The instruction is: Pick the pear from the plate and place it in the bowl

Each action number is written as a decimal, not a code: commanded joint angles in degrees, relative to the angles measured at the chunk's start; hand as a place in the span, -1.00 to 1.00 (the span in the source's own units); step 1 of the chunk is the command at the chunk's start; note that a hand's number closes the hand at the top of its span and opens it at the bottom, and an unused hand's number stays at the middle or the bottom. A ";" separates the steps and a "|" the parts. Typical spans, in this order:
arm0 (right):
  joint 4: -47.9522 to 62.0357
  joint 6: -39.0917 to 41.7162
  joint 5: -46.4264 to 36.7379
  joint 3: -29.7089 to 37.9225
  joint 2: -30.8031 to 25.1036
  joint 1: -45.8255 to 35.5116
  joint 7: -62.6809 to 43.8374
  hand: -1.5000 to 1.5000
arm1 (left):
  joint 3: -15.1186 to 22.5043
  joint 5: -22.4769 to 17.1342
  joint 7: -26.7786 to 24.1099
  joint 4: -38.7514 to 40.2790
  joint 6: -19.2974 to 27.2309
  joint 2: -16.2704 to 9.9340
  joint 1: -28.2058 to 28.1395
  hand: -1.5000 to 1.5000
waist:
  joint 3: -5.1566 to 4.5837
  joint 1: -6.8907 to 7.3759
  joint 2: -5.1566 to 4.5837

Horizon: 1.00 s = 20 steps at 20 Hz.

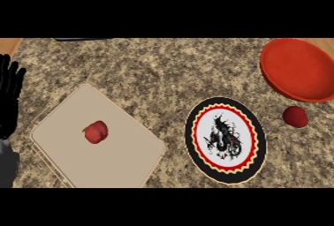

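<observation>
Granite counter (150, 75) carries everything, spread well apart so each thing can be reached from above without knocking another. A red, lumpy fruit, most likely the pear (96, 132), though its shape is too blurred to be sure, lies on a beige square board (124, 163) at the left, a little left of the board's middle and away from its edges. The round plate (225, 174) with the black rim and dark figure sits in the middle of the counter and has nothing on it, so the pear is on the board and not on that plate. The red bowl (300, 70) stands at the far right corner, open side up and ready to receive the fruit. A smaller red ball (295, 116) rests on the bare counter between plate and bowl, touching neither.

At the left edge the left hand (9, 97) rests with fingers up, straight and slightly spread. It holds nothing and touches nothing on the counter, and it stands apart from the board. The right hand does not show at all. By my judgement the pick has not begun: the pear is untouched, and the whole width of the counter lies between it and the bowl.
</observation>
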State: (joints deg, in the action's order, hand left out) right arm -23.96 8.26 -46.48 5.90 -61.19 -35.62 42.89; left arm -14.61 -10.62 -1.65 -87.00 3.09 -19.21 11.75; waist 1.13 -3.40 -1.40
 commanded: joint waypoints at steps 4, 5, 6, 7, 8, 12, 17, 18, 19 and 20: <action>6.76 -0.51 7.66 9.31 -8.06 -0.44 14.47 1.00 | 1.74 0.11 -0.42 0.22 -1.08 0.91 0.54 0.00 | -0.19 2.85 -0.18; 7.26 1.55 8.58 10.06 -9.27 -0.94 17.12 1.00 | 1.17 -0.28 0.63 -0.01 -1.15 -0.12 1.97 0.00 | -0.25 3.08 0.03; 7.86 1.15 9.28 10.92 -8.87 -1.69 17.10 1.00 | 1.84 -0.32 1.47 -0.99 -1.46 -0.13 2.16 0.00 | -0.16 4.16 -0.01; 8.50 4.94 10.12 11.58 -11.68 -1.98 19.99 1.00 | 2.38 0.08 0.83 -0.41 -1.56 0.50 1.27 0.00 | -0.38 3.88 0.20; 9.70 5.24 11.26 12.62 -10.99 -1.62 21.17 1.00 | 1.72 0.26 0.44 0.38 -1.35 0.12 1.10 0.00 | -0.36 3.98 0.10; 11.07 14.32 14.13 13.93 -12.96 -3.61 23.47 1.00 | 1.72 -0.04 -0.47 1.39 -2.41 -0.09 1.32 0.00 | -0.59 4.51 0.38; 10.83 18.47 14.92 12.78 -12.24 -5.72 22.51 1.00 | 3.00 0.40 0.19 1.63 -2.42 0.43 2.90 0.00 | -0.70 5.61 0.25; 11.08 19.32 14.56 11.95 -11.28 -5.77 21.42 1.00 | 3.73 0.69 -0.63 1.12 -2.23 1.51 2.05 0.00 | -0.73 6.16 0.25; 10.26 21.22 14.39 11.40 -12.50 -7.48 20.33 1.00 | 4.42 1.03 0.73 1.36 -1.89 1.42 4.30 0.00 | -0.78 5.95 0.22; 9.89 22.45 14.75 11.16 -11.66 -8.76 19.14 1.00 | 3.60 0.61 0.53 1.65 -2.44 0.80 3.08 0.00 | -0.89 6.59 0.40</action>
State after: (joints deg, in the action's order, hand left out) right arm -14.24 17.62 -32.24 17.76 -72.58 -41.88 55.78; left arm -11.21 -10.04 -1.15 -85.88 1.21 -18.22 14.77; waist 0.44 2.21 -1.10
